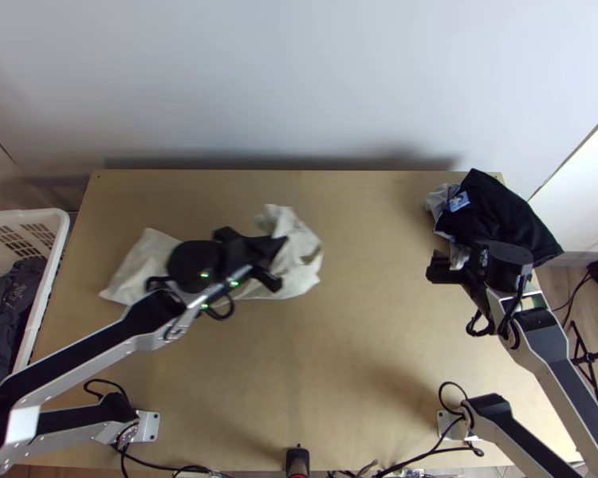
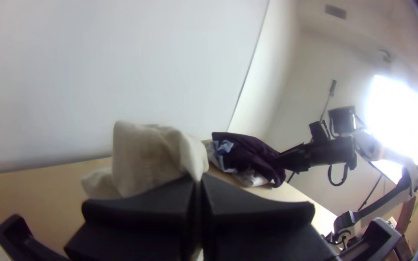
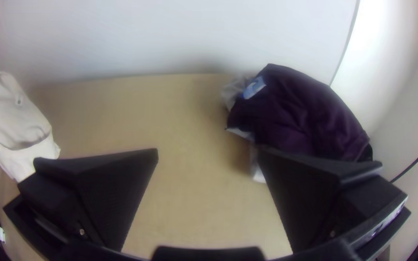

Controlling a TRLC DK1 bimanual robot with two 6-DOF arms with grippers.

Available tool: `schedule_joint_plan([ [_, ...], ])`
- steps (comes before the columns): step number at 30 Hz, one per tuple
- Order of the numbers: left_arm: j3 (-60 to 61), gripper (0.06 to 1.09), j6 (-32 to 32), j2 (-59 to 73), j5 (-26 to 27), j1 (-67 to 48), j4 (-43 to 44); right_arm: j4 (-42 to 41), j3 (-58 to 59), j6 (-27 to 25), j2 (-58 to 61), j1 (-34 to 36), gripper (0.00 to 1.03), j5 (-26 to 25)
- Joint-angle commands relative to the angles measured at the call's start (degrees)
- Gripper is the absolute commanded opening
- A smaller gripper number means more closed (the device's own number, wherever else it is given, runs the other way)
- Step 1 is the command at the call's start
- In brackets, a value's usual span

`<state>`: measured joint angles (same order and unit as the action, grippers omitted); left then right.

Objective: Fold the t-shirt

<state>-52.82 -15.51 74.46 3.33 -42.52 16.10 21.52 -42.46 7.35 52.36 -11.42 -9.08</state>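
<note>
A cream t-shirt (image 1: 299,263) lies at the left middle of the table in the top view, partly bunched, its right part raised. My left gripper (image 1: 277,253) is shut on that raised part; in the left wrist view the cloth (image 2: 158,152) rises behind the closed left gripper (image 2: 197,193). The left arm hides the shirt's middle. My right gripper (image 1: 449,269) is at the table's right side, away from the cream cloth. In the right wrist view the right gripper (image 3: 206,154) stands open with nothing between its fingers, and the cream cloth (image 3: 18,121) appears at the far left.
A dark bunched garment with a blue-white patch (image 1: 498,211) and light cloth beneath it lies at the back right corner, close to the right gripper. A white basket (image 1: 48,303) with dark clothes stands off the table's left edge. A pale wall (image 1: 299,88) rises behind the table.
</note>
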Motion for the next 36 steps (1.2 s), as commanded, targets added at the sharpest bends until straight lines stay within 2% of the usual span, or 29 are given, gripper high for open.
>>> schedule_joint_plan([
  [1, -7.65, 0.10, -1.19, 10.36, -1.22, -8.01, 3.33, -0.51, 3.87, 0.12, -2.96, 3.33, 0.96, -0.06],
  [11, -19.96, 0.10, -5.41, 26.97, -1.40, -11.18, 7.37, -1.48, 7.04, 0.47, -7.45, 9.05, 0.96, -0.06],
  [18, -32.35, 0.10, -8.22, 39.19, -1.75, -12.85, 7.28, -1.48, 8.44, 2.93, -10.79, 13.09, 0.96, -0.06],
  [25, -41.31, 0.10, -13.41, 48.94, -1.75, -14.25, 5.61, -0.34, 5.02, 3.37, -15.44, 18.19, 0.96, 0.38],
  [36, -51.60, 0.10, -16.13, 57.91, -1.75, -19.00, -1.24, -0.78, 3.26, 4.77, -20.98, 21.18, 0.93, 1.70],
])
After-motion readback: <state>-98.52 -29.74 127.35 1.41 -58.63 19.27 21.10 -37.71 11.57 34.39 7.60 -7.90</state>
